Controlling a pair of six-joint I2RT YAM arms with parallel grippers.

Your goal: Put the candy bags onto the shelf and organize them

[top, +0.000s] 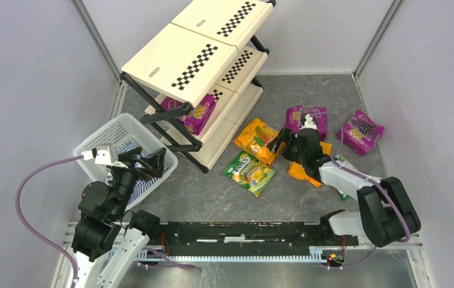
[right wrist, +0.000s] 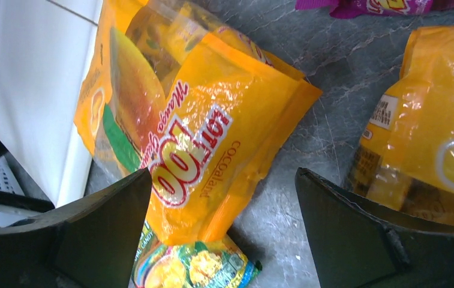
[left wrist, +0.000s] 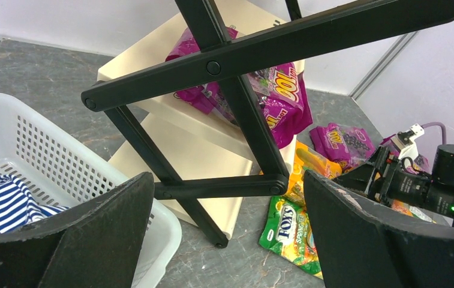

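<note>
Under the right arm, a second orange bag (top: 304, 173) and a greenish scrap (top: 339, 159) are mostly hidden, and the wrist half covers the middle purple bag (top: 304, 115). On the shelf's (top: 179, 63) middle tier lie two shelved purple bags (top: 197, 114). The white basket (top: 101, 141) holds a striped cloth (top: 146, 180). Across the tabletop (top: 200, 192) lie two purple bags, counting the far-right purple bag (top: 362, 131), two orange, and one plainly green bag (top: 249, 171). Both hands gape empty: the right hand (right wrist: 223, 174) over the first orange bag (right wrist: 194, 138), the left hand (top: 154, 162) above the basket's edge.

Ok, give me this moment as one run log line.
left claw open by basket | right claw open above orange bag | two purple bags on shelf | other bags on table
</note>
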